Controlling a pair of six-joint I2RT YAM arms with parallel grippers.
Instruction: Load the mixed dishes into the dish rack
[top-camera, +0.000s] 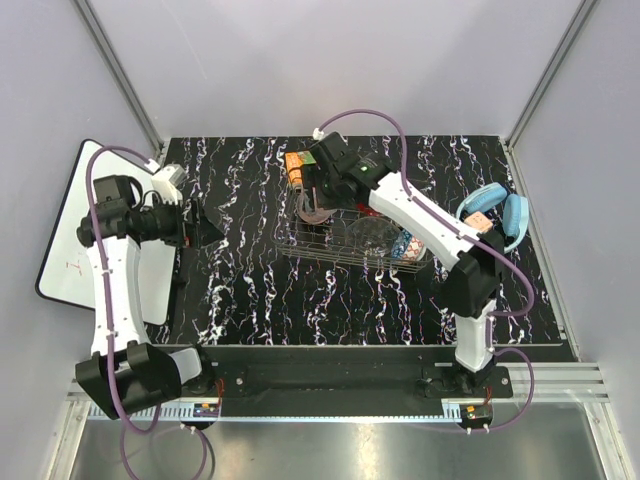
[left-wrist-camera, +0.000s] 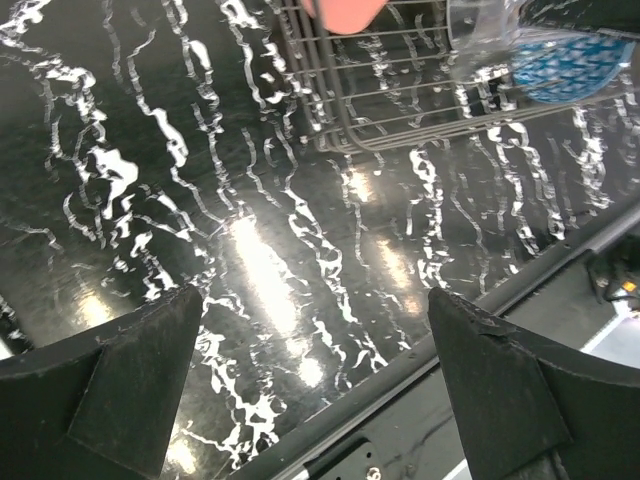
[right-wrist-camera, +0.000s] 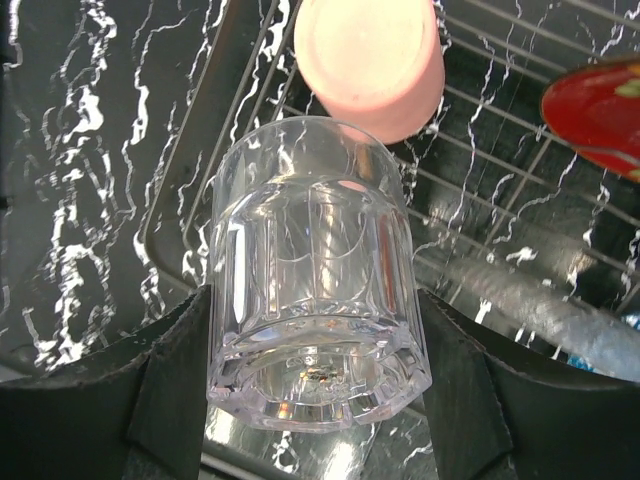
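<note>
My right gripper (right-wrist-camera: 312, 350) is shut on the clear drinking glass (right-wrist-camera: 315, 270) and holds it over the left end of the wire dish rack (right-wrist-camera: 500, 130). The salmon-pink cup (right-wrist-camera: 368, 60) lies in the rack just beyond the glass. The red floral plate (right-wrist-camera: 597, 105) shows at the right edge. From above, the right gripper (top-camera: 318, 195) is over the rack (top-camera: 300, 245), which holds the clear glass bowl (top-camera: 372, 235) and the blue patterned bowl (top-camera: 408, 246). My left gripper (top-camera: 205, 225) is open and empty, left of the rack. I cannot make out the brownish bowl.
An orange-green carton (top-camera: 297, 165) stands behind the rack's left end. Blue headphones (top-camera: 497, 212) lie at the right. A white board (top-camera: 70, 230) leans off the table's left side. In the left wrist view the rack's corner (left-wrist-camera: 400, 100) and the blue bowl (left-wrist-camera: 565, 62) are ahead.
</note>
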